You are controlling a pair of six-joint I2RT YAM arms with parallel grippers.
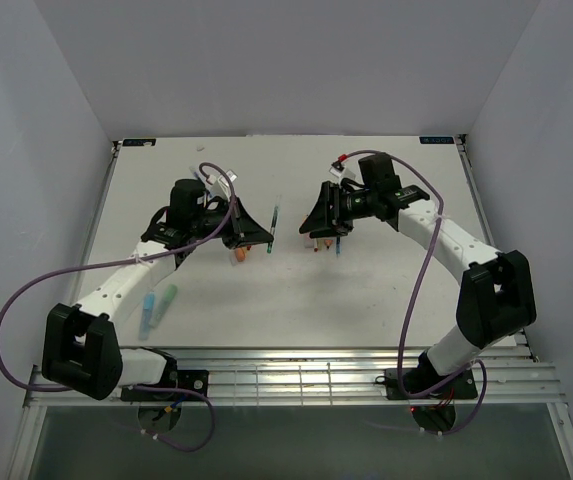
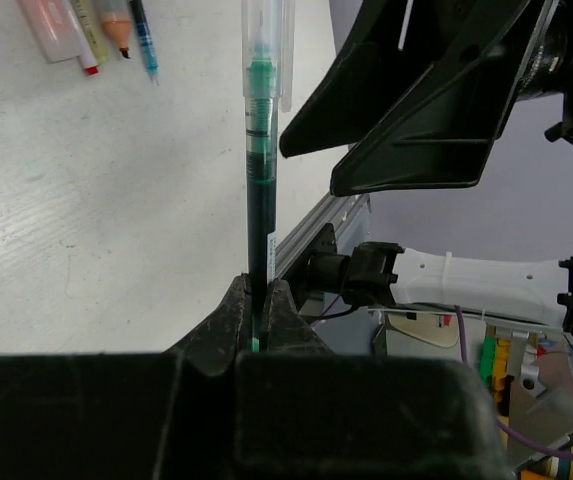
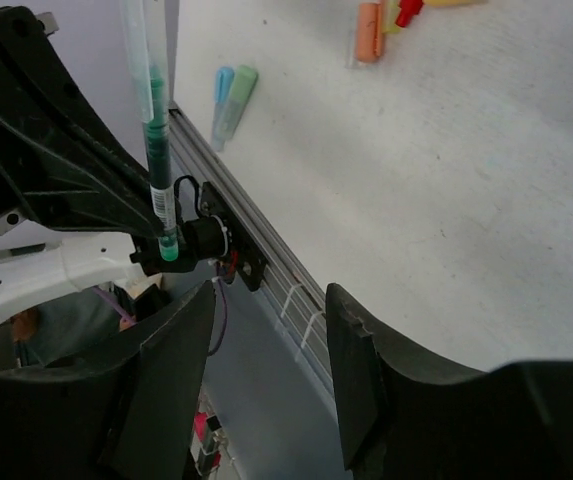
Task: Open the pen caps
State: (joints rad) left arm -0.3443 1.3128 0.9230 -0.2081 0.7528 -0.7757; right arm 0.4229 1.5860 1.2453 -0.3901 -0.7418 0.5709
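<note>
Pinching green pen [image 2: 258, 200], left end effector [image 2: 259, 305] sits closed; right end effector [image 3: 269, 335] gapes.

A white bench [image 1: 366, 300] sits inside a booth of plain, pale lilac-grey walls [image 1: 296, 60] at the back and both sides. Slotted aluminium rails [image 1: 306, 372] run along its near edge. The light is soft and even, casting only faint shadows.

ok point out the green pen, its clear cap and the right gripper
green pen [image 2: 259, 200], left wrist view, on its dark barrel
clear cap [image 2: 266, 35], left wrist view, on its see-through side
right gripper [image 3: 271, 300], right wrist view, midway between its open fingertips
</note>
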